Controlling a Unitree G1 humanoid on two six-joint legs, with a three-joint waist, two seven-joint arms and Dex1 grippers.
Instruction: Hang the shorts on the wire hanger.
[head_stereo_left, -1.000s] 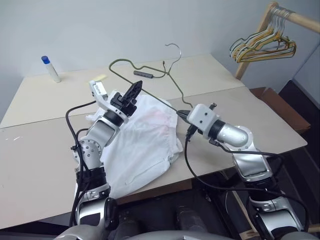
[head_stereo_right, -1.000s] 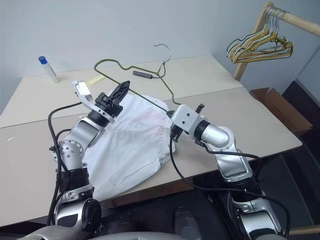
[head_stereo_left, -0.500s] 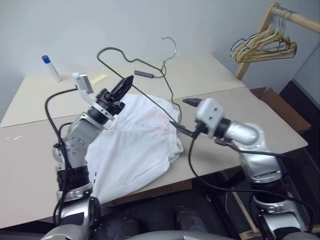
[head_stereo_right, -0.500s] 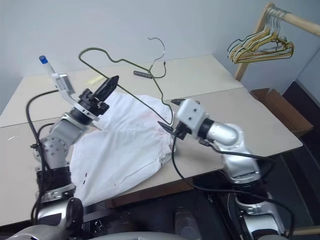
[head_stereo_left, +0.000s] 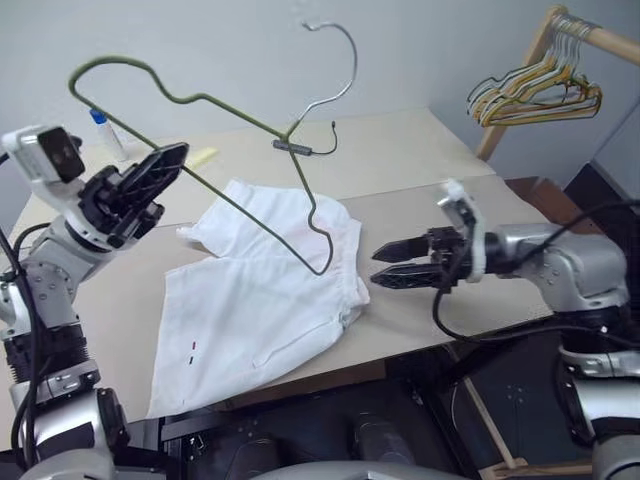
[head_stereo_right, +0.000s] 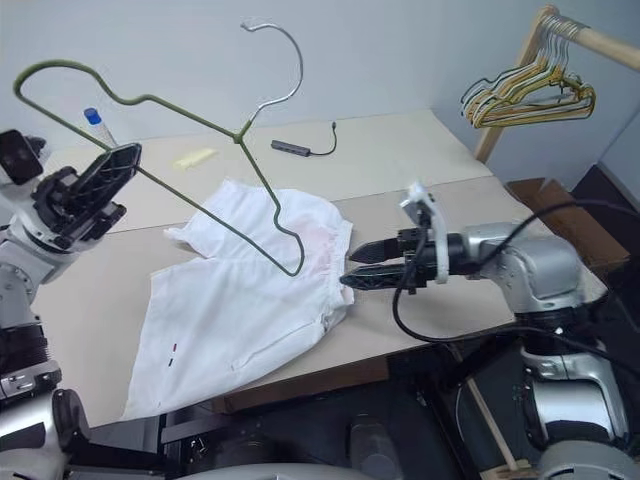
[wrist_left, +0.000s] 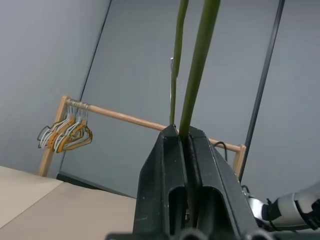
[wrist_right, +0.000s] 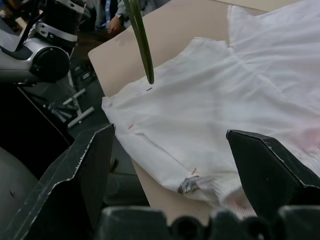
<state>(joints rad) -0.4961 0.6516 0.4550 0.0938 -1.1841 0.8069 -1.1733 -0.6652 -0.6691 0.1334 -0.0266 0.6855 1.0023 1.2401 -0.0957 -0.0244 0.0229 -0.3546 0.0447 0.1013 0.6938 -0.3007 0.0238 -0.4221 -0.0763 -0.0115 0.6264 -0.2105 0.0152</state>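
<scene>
My left pincer sits at the left of the frame, its two black fingers pressed tight on the lower bar of the wire hanger, which I hold up in the air, clear of the bench. The hanger tilts, with one shoulder high in the upper left of the frame, the silvery hook near the top centre, and its far end curving down to hang just over the shorts without my being able to tell whether it touches them. The shorts lie spread flat on the bench in the centre of the frame, waistband toward the right, a faint pinkish blotch near that band and a tiny dark-and-red mark near the lower left hem. My right pincer reaches in level from the right, fingers spread apart and gripping nothing, their tips just beside the waistband. A bunch of yellow and dark hangers hangs on a wooden rail in the upper right.
</scene>
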